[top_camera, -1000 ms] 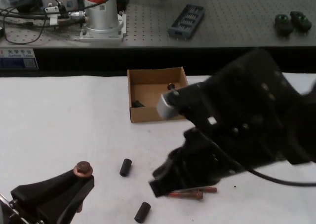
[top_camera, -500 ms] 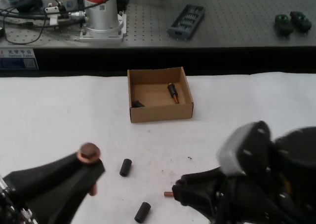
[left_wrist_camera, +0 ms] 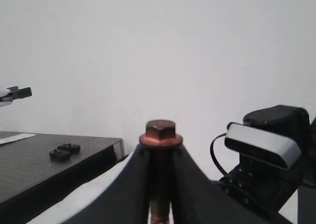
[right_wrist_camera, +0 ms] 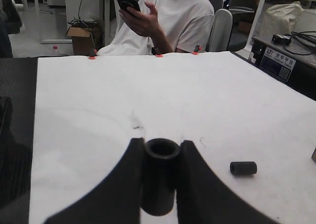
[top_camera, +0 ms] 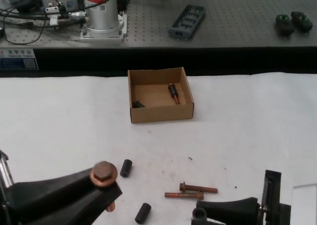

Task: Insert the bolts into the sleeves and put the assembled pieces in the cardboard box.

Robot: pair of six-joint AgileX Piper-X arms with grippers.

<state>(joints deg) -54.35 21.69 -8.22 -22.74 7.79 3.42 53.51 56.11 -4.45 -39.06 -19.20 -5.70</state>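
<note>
My left gripper (top_camera: 106, 186) at the near left is shut on a copper bolt (top_camera: 104, 172), held head up. In the left wrist view the bolt (left_wrist_camera: 160, 135) stands upright in the left gripper (left_wrist_camera: 160, 157). At the near right my right gripper (top_camera: 199, 216) is shut on a black sleeve (top_camera: 199, 214). The right wrist view shows that sleeve (right_wrist_camera: 160, 175) upright, open end up, in the right gripper (right_wrist_camera: 160, 157). Two loose bolts (top_camera: 198, 189) (top_camera: 184, 196) lie between the arms. Two loose sleeves (top_camera: 126, 167) (top_camera: 143, 212) lie nearby. The cardboard box (top_camera: 161, 114) holds an assembled piece (top_camera: 173, 92).
A small dark piece (top_camera: 137, 104) lies in the box's near left corner. Another sleeve (right_wrist_camera: 243, 168) lies on the white cloth in the right wrist view. A dark perforated bench (top_camera: 233, 17) with a metal post (top_camera: 101, 9) runs behind the white table.
The right arm has drawn back from over the table's middle to the near right edge, uncovering the box and the loose bolts. The left gripper has moved right with its bolt.
</note>
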